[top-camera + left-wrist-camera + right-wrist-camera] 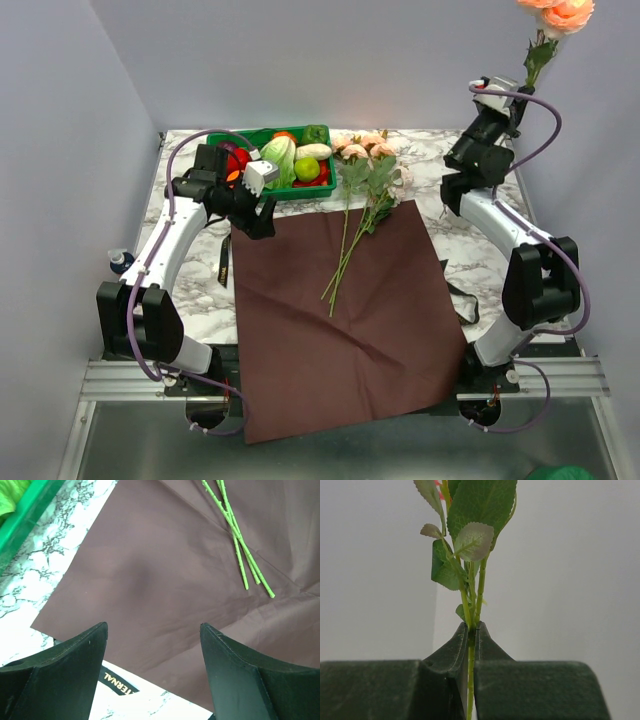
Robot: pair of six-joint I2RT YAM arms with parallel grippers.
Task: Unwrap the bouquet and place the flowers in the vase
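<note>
The right gripper (471,629) is clenched on one flower (560,14), holding it upright, high beyond the paper's (340,320) far right corner, while the left gripper (154,630) hangs spread and empty over its far left corner and the other flowers (362,180) lie across its far edge.

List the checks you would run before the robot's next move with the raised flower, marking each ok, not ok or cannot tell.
1. Right hand shut on the raised flower, gripping its stem: ok.
2. Raised flower upright, clear of the table: ok.
3. Vase in view to aim for: not ok, no view shows it.
4. Left hand open and empty above the paper: ok.
5. Remaining flowers lying free, stems on the unfolded paper: ok.
</note>
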